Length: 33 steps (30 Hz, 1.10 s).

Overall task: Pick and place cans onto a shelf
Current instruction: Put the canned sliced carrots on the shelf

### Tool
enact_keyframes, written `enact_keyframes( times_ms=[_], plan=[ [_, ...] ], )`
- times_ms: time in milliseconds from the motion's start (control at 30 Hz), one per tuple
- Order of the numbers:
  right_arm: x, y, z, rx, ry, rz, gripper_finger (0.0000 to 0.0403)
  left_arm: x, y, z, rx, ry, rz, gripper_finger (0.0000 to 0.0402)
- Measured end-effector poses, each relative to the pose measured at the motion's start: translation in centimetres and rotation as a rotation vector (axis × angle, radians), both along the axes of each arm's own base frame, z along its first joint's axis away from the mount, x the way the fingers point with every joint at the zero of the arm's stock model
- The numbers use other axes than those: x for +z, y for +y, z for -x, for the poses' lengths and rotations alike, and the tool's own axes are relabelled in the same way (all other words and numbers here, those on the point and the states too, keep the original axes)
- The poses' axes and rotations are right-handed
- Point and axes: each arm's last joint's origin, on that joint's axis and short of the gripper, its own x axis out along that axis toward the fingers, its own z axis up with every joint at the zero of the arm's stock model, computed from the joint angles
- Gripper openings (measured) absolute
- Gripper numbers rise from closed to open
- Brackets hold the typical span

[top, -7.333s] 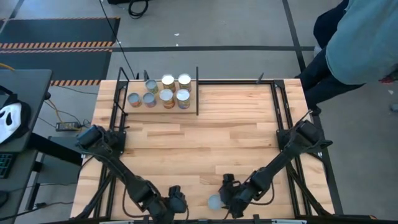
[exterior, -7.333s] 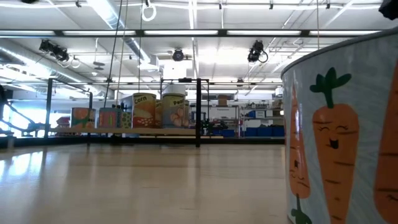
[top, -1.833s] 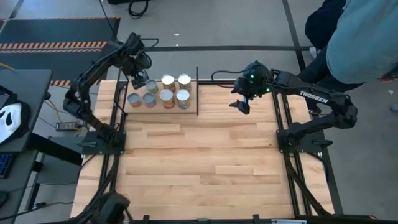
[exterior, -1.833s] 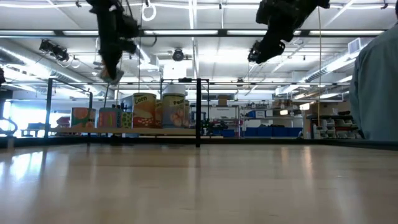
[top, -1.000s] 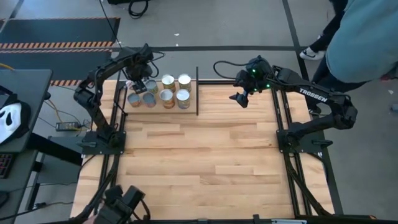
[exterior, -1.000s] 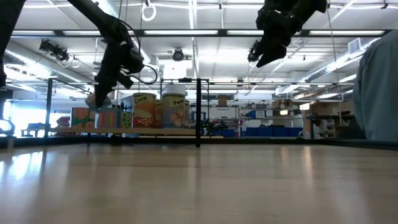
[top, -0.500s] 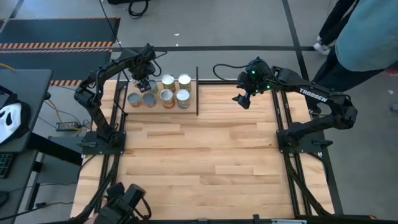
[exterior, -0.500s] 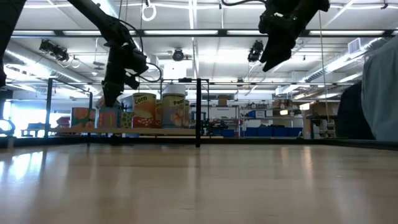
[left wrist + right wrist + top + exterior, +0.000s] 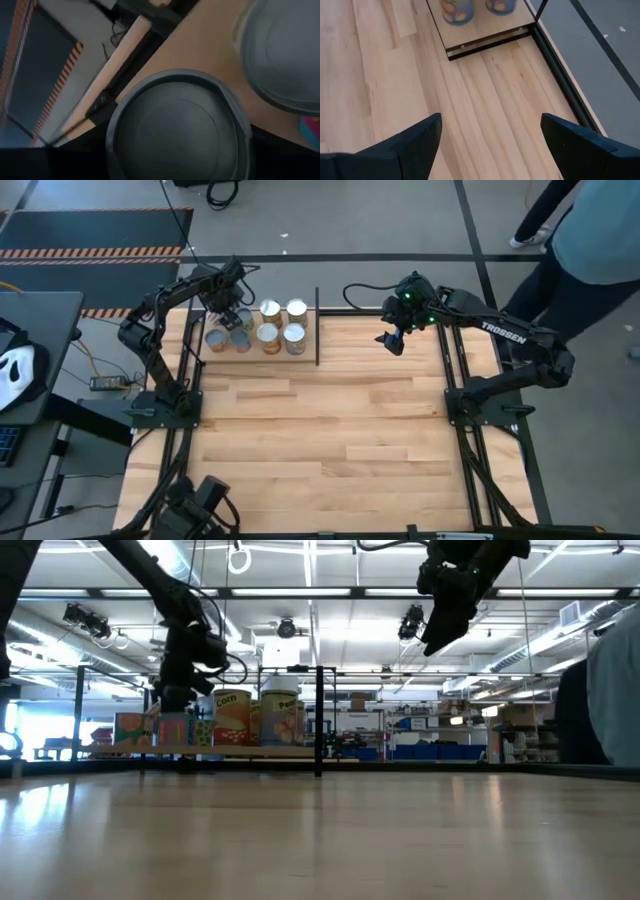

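Note:
The shelf (image 9: 308, 348), a light board in black rods, stands at the table's far left. Several cans (image 9: 267, 333) stand on it on their bases, silver or white tops up. My left gripper (image 9: 225, 317) is over the shelf's back left part, shut on a can whose grey round top (image 9: 177, 130) fills the left wrist view. The gripper hides this can in the high view. In the low view my left gripper (image 9: 176, 695) points down at the row of cans. My right gripper (image 9: 392, 340) is open and empty, high above the far middle of the table (image 9: 490, 145). My left gripper holds the can by its side wall just under the top rim (image 9: 112, 150), between its two fingers, coming from above and pointing down. The can stands upright at the level of the other cans. Whether its base rests on the board is hidden.
Another can's top (image 9: 285, 50) stands close beside the held one. The shelf's black post (image 9: 318, 325) rises at its right end. Bare wooden tabletop (image 9: 330, 440) spreads from the middle to the near side. A person (image 9: 600, 230) stands beyond the far right corner.
My left gripper has come across the table to the shelf's back left part with the can, turning from a slant to pointing nearly straight down, so the can now stands level with the other cans. My right gripper has risen from the near side to high above the far middle and is now still. The person has moved at the far right.

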Motion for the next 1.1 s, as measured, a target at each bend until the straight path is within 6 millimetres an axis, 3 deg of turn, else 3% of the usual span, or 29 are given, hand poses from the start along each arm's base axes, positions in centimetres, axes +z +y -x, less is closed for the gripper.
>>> enact_keyframes(
  times_ms=[333, 867, 1100],
  plan=[
    [0.1, 0.0, -0.1, -0.004, -0.009, 0.002, 0.0347, -0.6, -0.7, -0.9, -0.253, -0.006, 0.089, 0.0279],
    [0.3, -0.2, -0.3, -0.044, -0.062, -0.018, 0.0347, -0.5, 0.3, -0.5, -0.039, -0.062, -0.032, 0.0292],
    [0.9, -0.6, -0.7, -0.112, -0.136, -0.003, 0.0347, -1.7, 0.2, -0.1, -0.037, -0.071, -0.021, 0.0291]
  ],
)
